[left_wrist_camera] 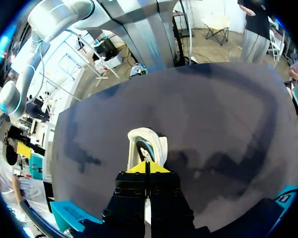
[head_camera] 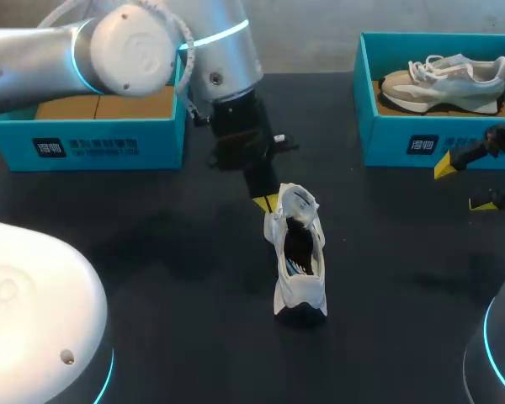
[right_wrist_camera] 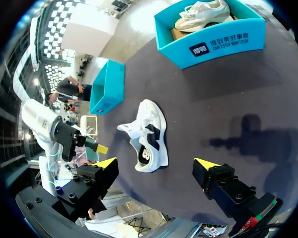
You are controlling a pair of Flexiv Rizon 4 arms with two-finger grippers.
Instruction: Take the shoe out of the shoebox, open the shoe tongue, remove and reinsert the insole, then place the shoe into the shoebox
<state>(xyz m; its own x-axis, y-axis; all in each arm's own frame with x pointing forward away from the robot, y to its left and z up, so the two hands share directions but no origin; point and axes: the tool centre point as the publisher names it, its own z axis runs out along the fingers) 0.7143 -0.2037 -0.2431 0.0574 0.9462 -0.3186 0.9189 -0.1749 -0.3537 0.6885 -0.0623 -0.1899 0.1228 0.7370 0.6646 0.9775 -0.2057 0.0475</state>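
The left gripper (head_camera: 267, 202) has its yellow tips pressed together at the edge of the white shoe (head_camera: 299, 252); whether they pinch any part of it cannot be told. Its arm (head_camera: 227, 67) enters from the left and slopes down steeply to the table's middle, where the shoe lies on the dark table (head_camera: 151, 278), well apart from both boxes. The right gripper (head_camera: 463, 185) hangs with fingers spread wide, just before the right shoebox (head_camera: 421, 145), which holds a grey shoe (head_camera: 444, 84)
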